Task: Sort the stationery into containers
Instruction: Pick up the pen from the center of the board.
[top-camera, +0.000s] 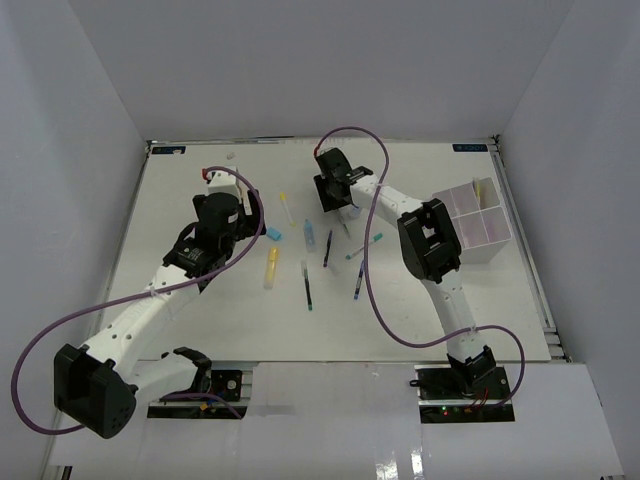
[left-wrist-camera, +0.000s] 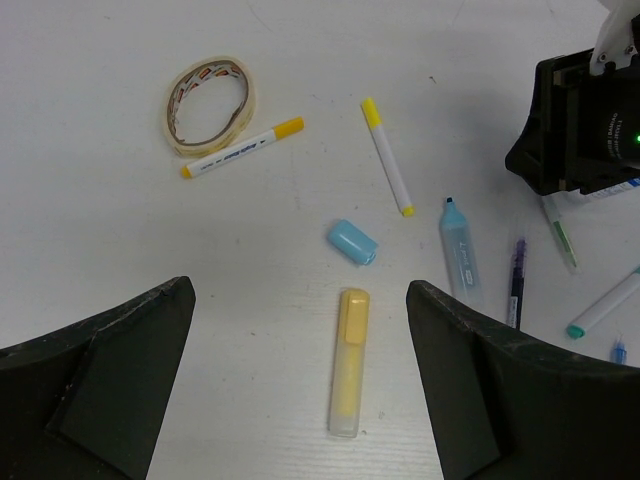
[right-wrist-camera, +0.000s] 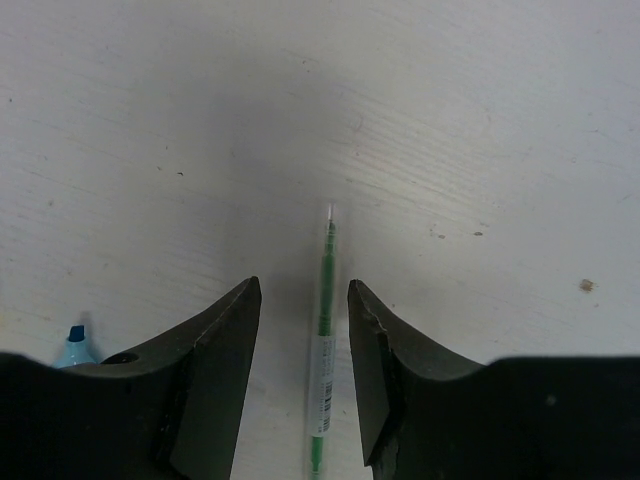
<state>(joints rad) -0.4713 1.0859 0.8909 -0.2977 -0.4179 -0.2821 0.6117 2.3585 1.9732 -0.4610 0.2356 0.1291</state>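
Left gripper (left-wrist-camera: 300, 300), jaws wide, and right gripper (right-wrist-camera: 303, 284), jaws narrowed yet gapped, hang over the table (top-camera: 330, 335), bare toward its near edge, with the organizer box (top-camera: 480, 245) at the right edge showing something yellow in a far cell, the yellow highlighter (left-wrist-camera: 347, 360) under the left and the green pen (right-wrist-camera: 325, 300) untouched between the right's fingers.

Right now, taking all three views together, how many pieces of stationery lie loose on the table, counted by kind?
Tape roll: 1
Capped markers: 3
Highlighters: 2
Eraser: 1
Thin pens: 4
Bottle: 1
Total: 12
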